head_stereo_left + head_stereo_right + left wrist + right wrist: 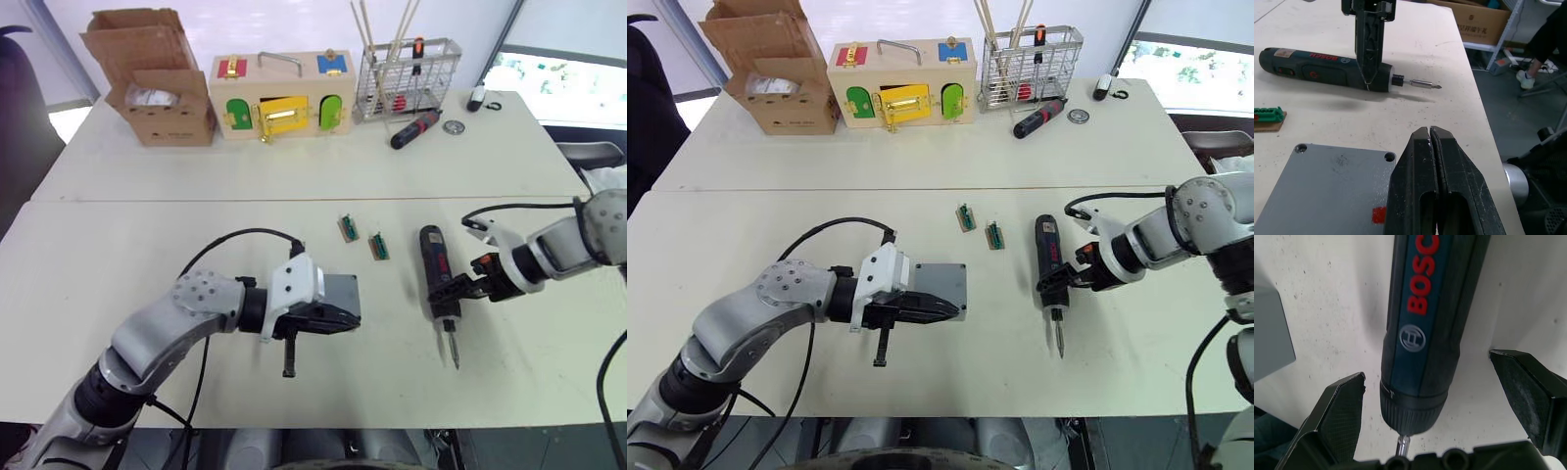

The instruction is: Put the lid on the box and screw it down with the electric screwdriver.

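Straddling the screwdriver (1422, 333) near its chuck end, the right gripper (468, 289) has its fingers spread wide, one each side of the barrel, nothing clamped yet. Looks to me like the grab is the step in hand. I'd settle a bit lower so the pads meet the fat part of the body, not the collar by the bit, then close square across it so the thing doesn't roll or swing nose-down when lifted.

The left gripper (1442, 186) is pressed shut with nothing between its fingers, sitting at the edge of the lid (1332, 188), low centre-left in the head views. I'd guess it's steadying the box, but I can't tell whether it actually touches.

View differences: the right wrist cam gives the finger gap around the barrel, which the head cams barely resolve. The left wrist cam shows the lid's corner screw holes and a red mark. The head cams show the screwdriver lying right of centre, bit toward the near table (294, 176) edge.
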Available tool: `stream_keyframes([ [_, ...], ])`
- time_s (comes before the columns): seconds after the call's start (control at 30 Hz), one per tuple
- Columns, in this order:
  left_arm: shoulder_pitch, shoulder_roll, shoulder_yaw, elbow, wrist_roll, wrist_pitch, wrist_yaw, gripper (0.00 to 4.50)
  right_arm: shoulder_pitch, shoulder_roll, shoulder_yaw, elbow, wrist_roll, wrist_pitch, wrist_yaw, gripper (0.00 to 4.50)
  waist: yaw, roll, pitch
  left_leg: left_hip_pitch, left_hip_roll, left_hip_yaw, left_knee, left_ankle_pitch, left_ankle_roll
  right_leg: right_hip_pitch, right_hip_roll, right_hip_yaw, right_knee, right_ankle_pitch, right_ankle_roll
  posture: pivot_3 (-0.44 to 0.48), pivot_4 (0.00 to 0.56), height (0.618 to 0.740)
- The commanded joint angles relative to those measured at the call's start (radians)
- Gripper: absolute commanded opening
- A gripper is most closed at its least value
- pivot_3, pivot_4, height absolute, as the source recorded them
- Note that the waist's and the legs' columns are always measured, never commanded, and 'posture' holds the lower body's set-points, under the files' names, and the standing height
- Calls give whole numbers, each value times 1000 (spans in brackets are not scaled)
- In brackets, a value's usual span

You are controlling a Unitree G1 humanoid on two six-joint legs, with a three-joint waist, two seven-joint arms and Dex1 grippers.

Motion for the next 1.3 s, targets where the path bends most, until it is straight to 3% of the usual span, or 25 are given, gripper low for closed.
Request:
stream_keyframes([
  [0.03, 5, 0, 4, -35, 0, 2, 12, 0, -2, 38, 31, -1, -55, 5, -8, 4471, -2, -2, -1, 0, 0, 0, 0, 0, 0, 0, 0, 0, 0, 0, 0, 0, 150, 740],
  [0.33, 12, -3, -12, -16, 25, -17, 19, 0, -2, 106, 116, -69, -227, 5, 17, 4471, -2, -23, -14, 3, 2, -1, 0, 0, 0, 3, 1, 0, 0, 1, -1, 0, 150, 740],
  [0.67, 41, -38, -30, -18, 52, -21, 56, 0, 143, 52, 132, -273, -272, 5, -9, 1930, 8, -29, -19, 3, 1, -2, 0, 0, 0, 4, 0, -2, -2, 1, -1, 0, 150, 740],
  [1.0, 20, -52, -36, 27, 70, -43, 36, 0, 251, 38, 33, -318, -301, 5, -16, 1924, 33, -31, -20, 3, 0, -4, 0, 0, 0, 7, -2, -4, -5, 1, -1, 0, 150, 740],
  [1.3, -4, 29, -9, 81, 84, -68, -63, 0, 219, 127, -13, -255, -369, 5, 50, 1923, 23, -34, -22, 8, 1, -5, 0, 0, 0, 12, -1, -5, -5, 1, -1, 0, 150, 740],
])
